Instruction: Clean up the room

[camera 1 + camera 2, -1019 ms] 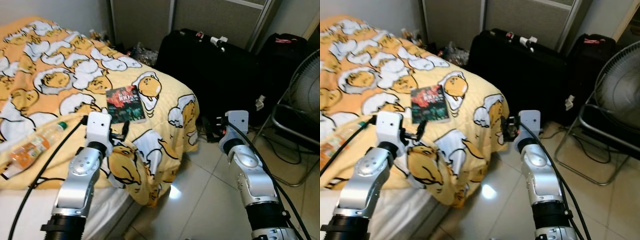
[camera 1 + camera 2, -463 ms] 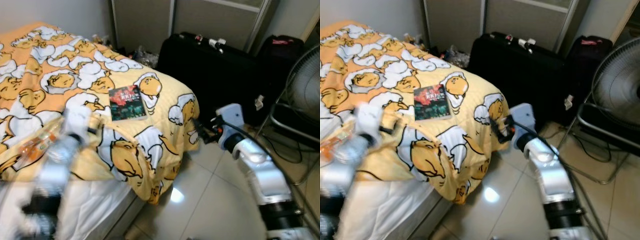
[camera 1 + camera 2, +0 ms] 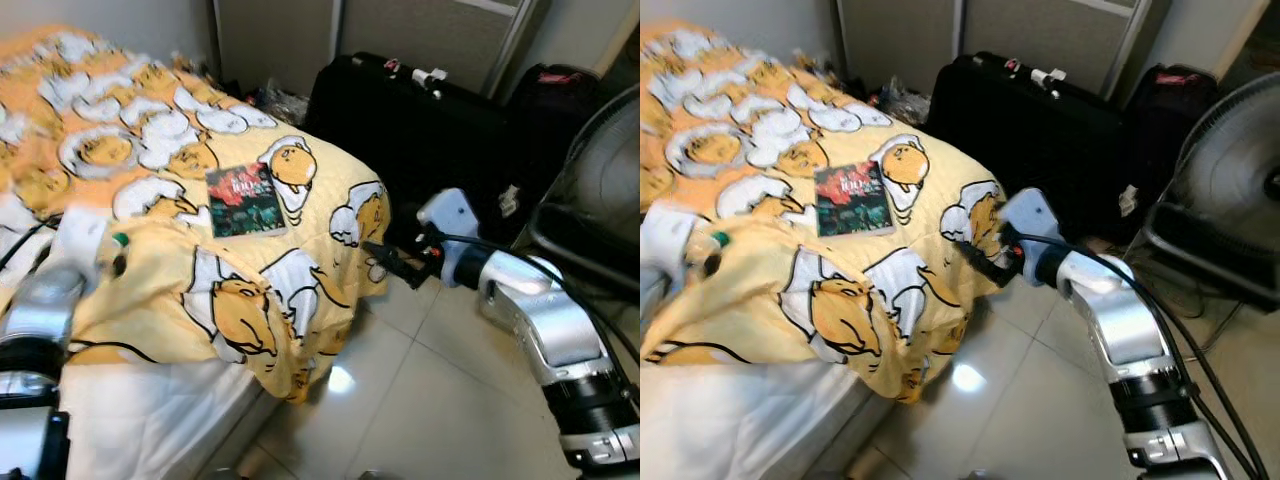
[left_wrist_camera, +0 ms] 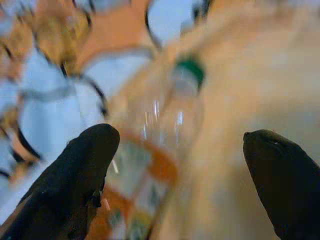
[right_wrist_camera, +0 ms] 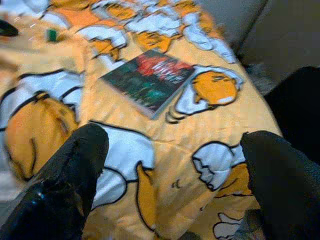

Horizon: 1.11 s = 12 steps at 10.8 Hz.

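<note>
A dark-covered book [image 3: 245,200] lies flat on the yellow cartoon-print blanket [image 3: 290,290] near the bed's corner. A clear plastic bottle [image 4: 160,165] with a green cap [image 3: 118,240] and an orange label lies on the blanket at the left. My left gripper [image 3: 112,258] hovers just short of it, open, with the bottle between its fingers in the left wrist view. My right gripper [image 3: 375,255] is stretched toward the bed's corner. It stands open over the blanket's edge, and the book [image 5: 147,80] is beyond its fingers.
A black suitcase [image 3: 420,130] stands against the wall past the bed's corner, with a dark bag [image 3: 570,95] beside it. A standing fan [image 3: 600,190] is at the right. Small clutter [image 3: 280,100] sits on the floor behind the bed. Shiny tile floor [image 3: 400,400] lies below my right arm.
The view has shifted. My left arm swung left across the blanket to the bottle. My right arm reached forward and left toward the bed's corner.
</note>
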Available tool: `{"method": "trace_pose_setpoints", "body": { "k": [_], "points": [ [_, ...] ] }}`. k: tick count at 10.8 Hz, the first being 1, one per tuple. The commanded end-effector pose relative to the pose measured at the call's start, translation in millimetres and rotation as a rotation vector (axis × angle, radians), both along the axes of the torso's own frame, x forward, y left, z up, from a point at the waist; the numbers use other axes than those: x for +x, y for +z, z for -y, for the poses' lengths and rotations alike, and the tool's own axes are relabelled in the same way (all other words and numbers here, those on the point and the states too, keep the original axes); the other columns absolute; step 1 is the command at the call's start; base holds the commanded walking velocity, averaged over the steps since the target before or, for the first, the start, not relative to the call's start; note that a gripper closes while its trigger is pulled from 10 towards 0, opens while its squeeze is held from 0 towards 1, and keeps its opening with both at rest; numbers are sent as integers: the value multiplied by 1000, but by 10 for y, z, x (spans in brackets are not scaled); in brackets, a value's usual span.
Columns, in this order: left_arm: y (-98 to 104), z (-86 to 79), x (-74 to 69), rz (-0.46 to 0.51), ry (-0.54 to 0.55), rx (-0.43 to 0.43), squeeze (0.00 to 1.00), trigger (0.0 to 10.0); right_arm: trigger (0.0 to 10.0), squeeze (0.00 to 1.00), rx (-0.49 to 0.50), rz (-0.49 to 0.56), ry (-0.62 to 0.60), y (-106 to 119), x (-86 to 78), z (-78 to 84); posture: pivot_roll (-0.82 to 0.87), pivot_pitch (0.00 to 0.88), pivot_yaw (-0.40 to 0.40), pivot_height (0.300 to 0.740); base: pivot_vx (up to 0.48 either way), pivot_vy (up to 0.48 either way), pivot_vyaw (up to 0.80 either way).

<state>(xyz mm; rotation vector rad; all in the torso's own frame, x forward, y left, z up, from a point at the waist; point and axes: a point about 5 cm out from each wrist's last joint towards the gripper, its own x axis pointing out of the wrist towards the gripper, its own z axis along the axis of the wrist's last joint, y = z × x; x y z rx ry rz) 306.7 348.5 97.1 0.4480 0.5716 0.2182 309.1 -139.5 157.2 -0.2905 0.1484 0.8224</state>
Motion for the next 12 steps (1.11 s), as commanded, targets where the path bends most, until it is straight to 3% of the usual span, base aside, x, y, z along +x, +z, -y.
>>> {"method": "trace_pose_setpoints", "body": {
  "k": [1,3,5,9,10,12],
  "points": [
    [5,-41,-11,-8,-2,19,0,10000,10000,0,-8,-8,62,51,-19,-53,-220,0,-139,740,0,0,0],
    [-63,-163,-121,-52,37,79,0,10000,10000,0,-59,-40,183,51,-91,-120,-242,0,-190,740,0,0,0],
    [-46,-260,-173,-46,74,168,0,10000,10000,0,-76,-56,204,82,-121,-97,-256,0,-206,740,0,0,0],
    [166,-360,-106,-30,108,387,0,10000,10000,0,-90,-72,207,65,-150,-86,-269,0,-188,740,0,0,0],
    [179,-378,-109,-53,109,413,0,10000,10000,0,-92,-75,207,55,-164,-79,-273,0,-182,740,0,0,0],
    [90,-342,-127,-132,60,323,0,10000,10000,0,-90,-87,213,47,-198,-70,-284,0,-169,740,0,0,0]
  ]
}}
